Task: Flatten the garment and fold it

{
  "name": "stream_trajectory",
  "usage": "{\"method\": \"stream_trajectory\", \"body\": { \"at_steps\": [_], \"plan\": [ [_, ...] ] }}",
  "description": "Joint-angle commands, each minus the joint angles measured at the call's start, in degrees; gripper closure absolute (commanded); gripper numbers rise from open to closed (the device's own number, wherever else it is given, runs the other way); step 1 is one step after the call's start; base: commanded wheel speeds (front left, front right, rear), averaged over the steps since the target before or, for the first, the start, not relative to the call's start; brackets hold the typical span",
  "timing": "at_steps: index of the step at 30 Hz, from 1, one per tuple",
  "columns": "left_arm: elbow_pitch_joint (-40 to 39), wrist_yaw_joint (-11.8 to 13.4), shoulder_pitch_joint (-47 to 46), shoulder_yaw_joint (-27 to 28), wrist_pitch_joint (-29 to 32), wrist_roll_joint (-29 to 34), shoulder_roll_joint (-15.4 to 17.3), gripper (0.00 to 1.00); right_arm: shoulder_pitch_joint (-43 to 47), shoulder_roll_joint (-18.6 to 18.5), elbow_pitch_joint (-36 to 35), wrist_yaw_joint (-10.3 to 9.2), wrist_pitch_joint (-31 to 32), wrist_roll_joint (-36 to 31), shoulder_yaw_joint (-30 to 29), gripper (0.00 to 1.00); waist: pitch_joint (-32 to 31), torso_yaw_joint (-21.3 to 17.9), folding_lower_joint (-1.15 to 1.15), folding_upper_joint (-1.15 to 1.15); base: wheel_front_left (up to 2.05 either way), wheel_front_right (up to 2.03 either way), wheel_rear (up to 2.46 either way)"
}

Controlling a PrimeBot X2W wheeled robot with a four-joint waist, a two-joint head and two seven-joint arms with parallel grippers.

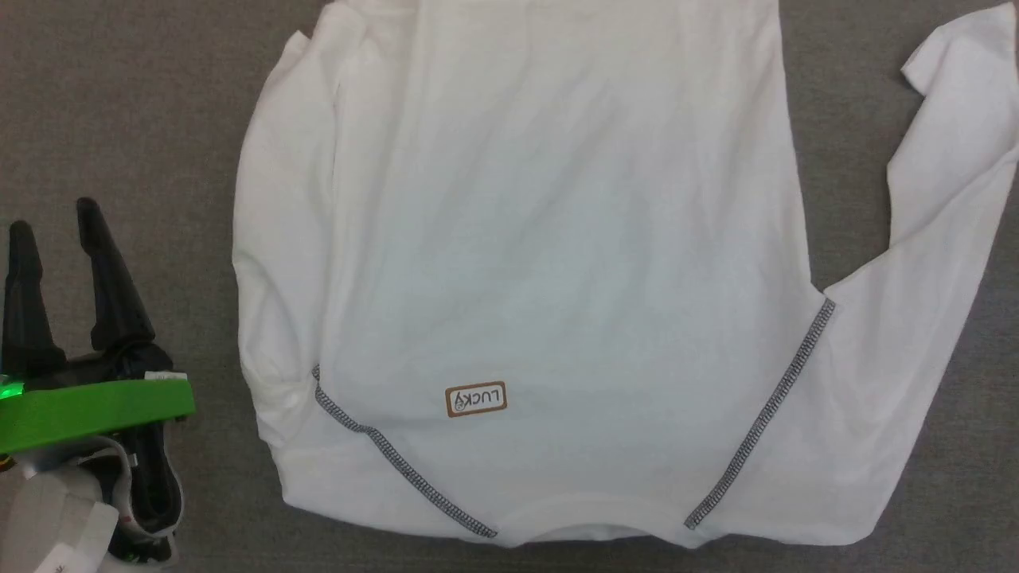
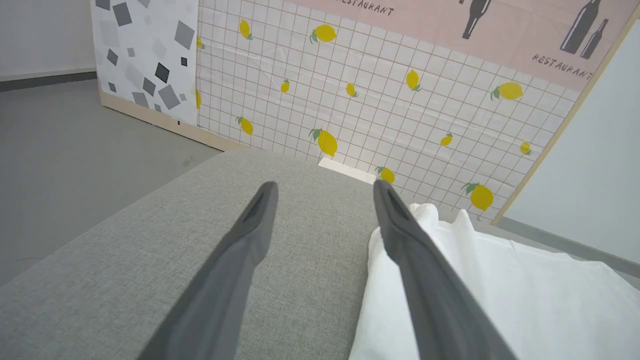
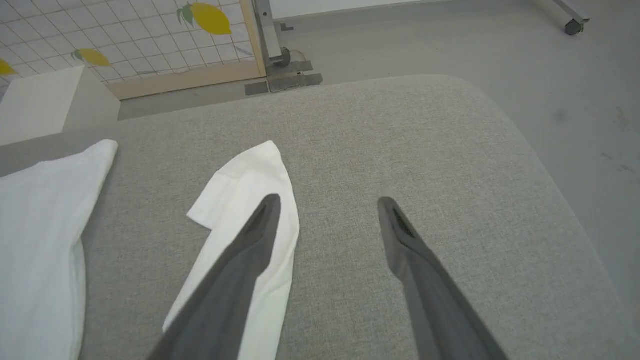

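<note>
Garment (image 1: 557,239), one, lies spread; left tool (image 1: 53,216) and right tool (image 3: 328,200) gape.

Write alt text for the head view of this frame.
A white shirt lies spread on a grey cushion, collar at the bottom, one sleeve stretched out to the right. The left gripper sits open beside the shirt, apart from it.

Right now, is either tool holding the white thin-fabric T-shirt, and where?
Nothing is held: left tool and right tool are open; the white thin-fabric T-shirt lies ungripped.

One garment (image 1: 525,239), one box (image 3: 40,100) — one left gripper (image 1: 54,216), one right gripper (image 3: 328,199).
</note>
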Motion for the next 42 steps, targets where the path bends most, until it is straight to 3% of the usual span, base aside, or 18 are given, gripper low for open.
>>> {"method": "stream_trajectory", "body": {
  "at_steps": [1,11,22,23,24,35,42],
  "plan": [
    [0.2,-0.9,-1.5,0.4,-0.2,0.8,-0.6,0.0,-2.1,-0.7,1.5,-0.08,0.8,-0.9,0.1,0.0,7.6,2.2,-0.01,0.0,0.0,0.0,0.0],
    [0.6,-5.2,-3.9,2.8,-0.2,4.0,-4.2,0.0,-10.3,-3.5,7.7,-0.08,1.4,-4.5,4.7,0.0,13.9,4.4,-0.01,0.0,0.0,0.0,0.0],
    [1.5,-7.6,-4.7,4.6,-0.2,6.1,-6.4,0.0,-14.2,-5.7,13.5,-0.08,3.4,-4.7,7.9,0.0,16.1,5.0,-0.01,0.0,0.0,0.0,0.0],
    [1.7,-7.8,-4.7,4.7,-0.2,6.2,-6.5,0.0,-14.4,-5.9,13.8,-0.08,3.8,-4.4,8.0,0.8,16.0,5.0,-0.01,0.0,0.0,0.0,0.0],
    [1.8,-7.9,-4.7,4.8,-0.2,6.3,-6.6,0.0,-14.5,-6.0,14.1,-0.08,4.0,-4.2,8.2,1.0,15.9,4.9,-0.01,0.0,0.0,0.0,0.0],
    [6.0,-9.2,-4.5,4.5,-0.2,7.1,-8.1,0.0,-12.7,-8.7,14.8,-0.08,-0.8,0.3,8.6,1.0,6.5,4.3,-0.01,0.0,0.0,0.0,0.0],
    [8.5,-9.5,-1.8,5.4,-0.2,7.6,-8.7,0.0,-3.5,-14.2,6.3,-0.08,0.3,10.4,14.6,1.0,-3.6,3.4,-0.01,0.0,0.0,0.0,0.0]
  ]
}}
